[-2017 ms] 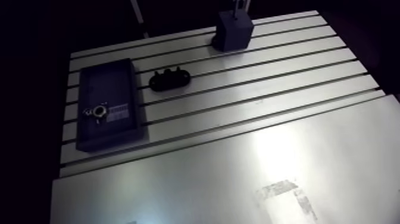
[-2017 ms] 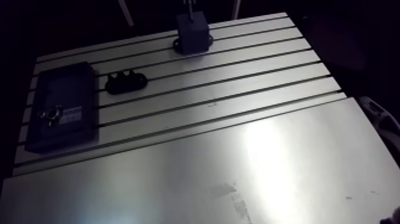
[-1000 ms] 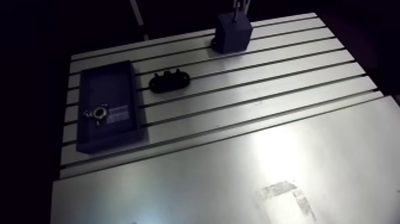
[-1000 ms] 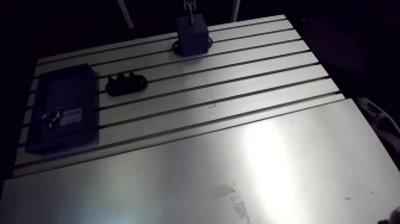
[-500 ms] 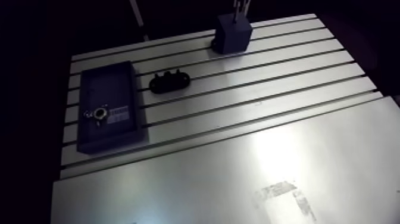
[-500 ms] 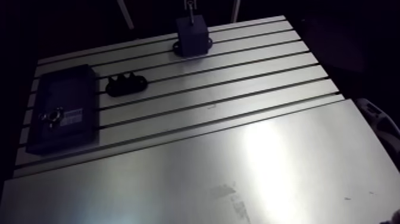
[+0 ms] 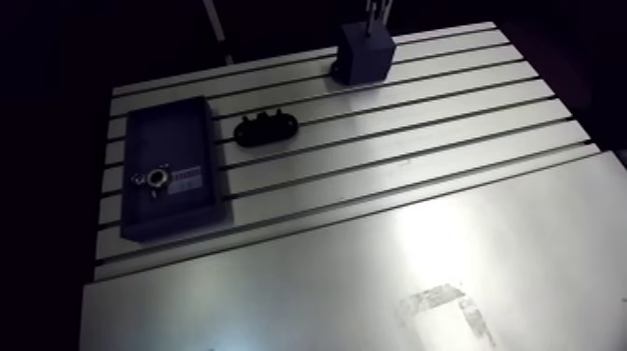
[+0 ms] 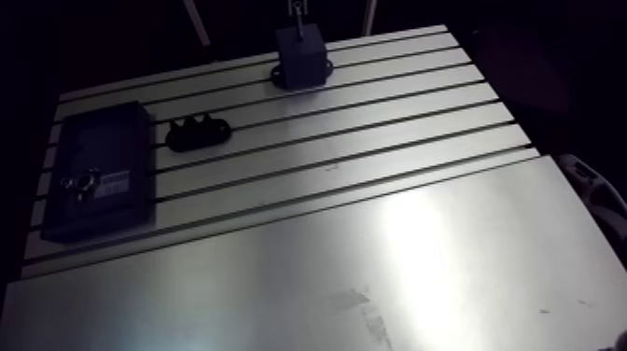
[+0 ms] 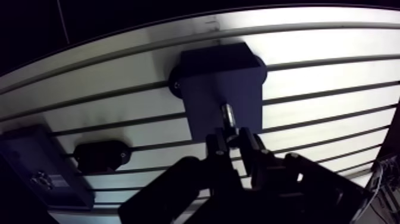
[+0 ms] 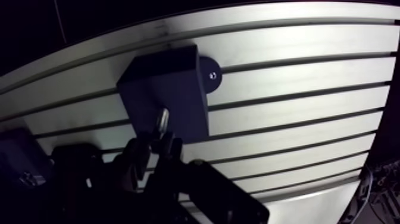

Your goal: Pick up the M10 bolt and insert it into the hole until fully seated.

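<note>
In the wrist view my gripper (image 9: 233, 139) is shut on the M10 bolt (image 9: 228, 114), a short silvery shaft that sticks out ahead of the fingertips. The bolt's tip points at the top face of a dark square block (image 9: 221, 89) bolted to the slotted table. The bolt hides the hole, so I cannot tell whether its tip has entered. In the arm view the block (image 7: 365, 54) stands at the table's far edge, with the gripper showing only as thin bright lines above it.
A dark flat tray (image 7: 173, 140) lies at the table's left side with a small metal fitting (image 7: 152, 176) on it. A black oval holder (image 7: 264, 128) sits between the tray and the block. A smooth metal sheet (image 7: 420, 271) covers the near part of the table.
The arm view has shifted slightly. The gripper stays over the block with the bolt in it, seeming no higher than earlier.
</note>
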